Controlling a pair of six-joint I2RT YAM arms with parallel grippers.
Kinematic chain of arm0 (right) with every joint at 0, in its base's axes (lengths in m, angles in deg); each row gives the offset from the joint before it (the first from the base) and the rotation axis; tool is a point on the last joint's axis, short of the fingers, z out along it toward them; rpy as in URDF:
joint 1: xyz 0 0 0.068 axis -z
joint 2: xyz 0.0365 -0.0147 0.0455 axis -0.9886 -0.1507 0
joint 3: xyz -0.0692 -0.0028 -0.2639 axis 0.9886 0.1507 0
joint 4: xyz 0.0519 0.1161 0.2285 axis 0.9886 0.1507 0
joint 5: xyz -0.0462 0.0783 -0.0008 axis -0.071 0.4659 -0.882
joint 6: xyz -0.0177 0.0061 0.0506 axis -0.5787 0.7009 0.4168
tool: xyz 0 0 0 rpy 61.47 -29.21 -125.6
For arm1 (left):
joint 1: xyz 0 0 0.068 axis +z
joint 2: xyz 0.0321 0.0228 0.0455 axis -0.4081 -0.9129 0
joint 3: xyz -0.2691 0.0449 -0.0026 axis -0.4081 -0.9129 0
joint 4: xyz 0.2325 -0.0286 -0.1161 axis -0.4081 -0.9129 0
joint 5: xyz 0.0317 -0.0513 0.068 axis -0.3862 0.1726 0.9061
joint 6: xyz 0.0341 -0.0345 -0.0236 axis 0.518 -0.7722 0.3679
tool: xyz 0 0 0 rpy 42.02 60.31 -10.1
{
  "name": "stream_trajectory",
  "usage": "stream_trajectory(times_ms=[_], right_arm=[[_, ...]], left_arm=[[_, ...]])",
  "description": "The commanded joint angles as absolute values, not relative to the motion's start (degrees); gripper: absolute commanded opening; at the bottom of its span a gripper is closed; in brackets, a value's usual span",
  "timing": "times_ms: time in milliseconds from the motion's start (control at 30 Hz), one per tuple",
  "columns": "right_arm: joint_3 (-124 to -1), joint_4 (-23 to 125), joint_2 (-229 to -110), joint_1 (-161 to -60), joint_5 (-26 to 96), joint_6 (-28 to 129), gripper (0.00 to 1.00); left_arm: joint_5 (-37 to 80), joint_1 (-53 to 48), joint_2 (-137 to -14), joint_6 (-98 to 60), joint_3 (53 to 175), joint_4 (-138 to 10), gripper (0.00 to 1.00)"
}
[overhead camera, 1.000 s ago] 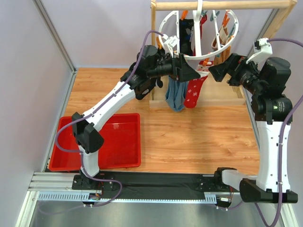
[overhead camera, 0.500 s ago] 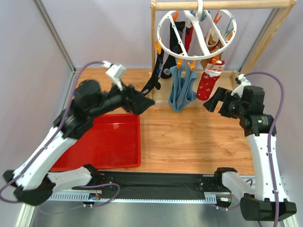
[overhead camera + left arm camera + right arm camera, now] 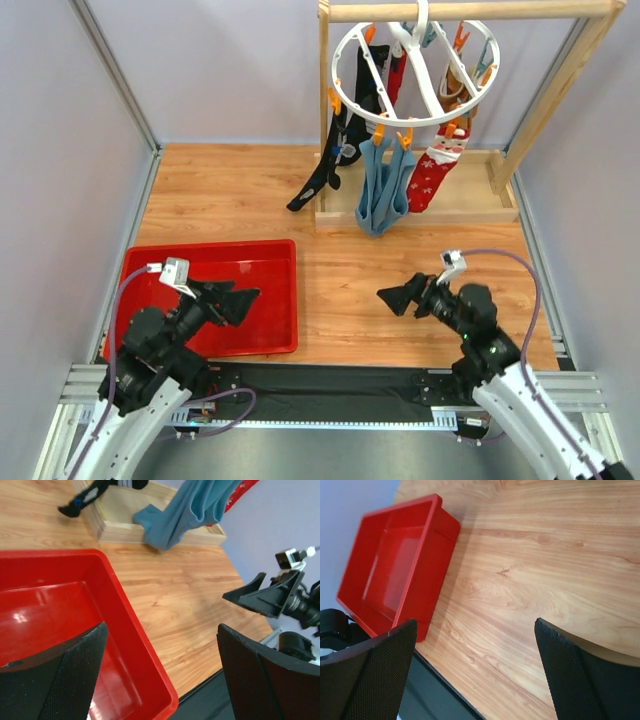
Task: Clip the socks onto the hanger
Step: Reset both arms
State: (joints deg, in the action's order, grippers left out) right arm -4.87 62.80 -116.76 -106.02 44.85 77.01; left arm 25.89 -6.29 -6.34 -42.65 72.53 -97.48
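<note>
From above, the hanger hangs at the table's far edge, socks clipped on; left gripper over the red tray in the near-left corner, right gripper by the near edge

Left wrist: fingers spread, empty, above the tray

Right wrist: fingers spread, empty, above the table

White ring hanger hung by top hook, tilted, orange and teal clips on rim; far beyond left hand and right hand, well apart. Black sock, blue sock, red Christmas sock clipped, dangling below rim
</note>
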Motion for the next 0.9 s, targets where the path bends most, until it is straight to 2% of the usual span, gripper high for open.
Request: stream_trajectory(times_ms=[0,33,67,167,233,300,333,367,500,867], right_arm=[[6.53,43.62,-101.13,-106.56,40.3,86.67,1.0],[11.87,44.93,-88.99,-106.56,38.2,87.99,1.0],[14.36,46.77,-84.08,-106.56,37.74,88.53,1.0],[18.42,37.41,-91.84,-107.26,39.94,89.23,1.0],[18.34,39.3,-92.29,-108.83,35.4,87.49,1.0],[18.16,43.77,-89.67,-109.11,32.48,85.81,1.0],[18.08,45.71,-88.53,-109.11,30.64,85.63,1.0],[17.82,48.0,-84.95,-109.02,29.84,85.46,1.0],[17.64,57.22,-85.27,-109.11,24.74,88.35,1.0],[17.64,59.27,-85.35,-110.69,20.25,88.09,1.0]], left_arm=[[21.41,-5.97,6.97,-52.01,63.02,-87.38,0.96],[19.75,-5.97,4.91,-52.03,60.99,-85.9,0.96],[15.21,-5.97,4.46,-52.73,59.66,-83.53,0.95],[11.41,-5.97,5.78,-57.81,53.16,-72.21,0.95],[9.72,-5.97,6.56,-61.41,45.9,-56.02,0.94],[9.36,-5.97,6.65,-66.6,38.09,-46.55,0.95],[9.8,-5.97,6.56,-71.67,34.9,-36.33,0.95],[9.8,-5.89,6.48,-70.76,34.52,-37.96,0.95],[6.55,-5.97,5.94,-71.1,33.81,-34.55,0.95],[5.4,-6.15,3.66,-71.37,34.16,-37.63,0.95]])
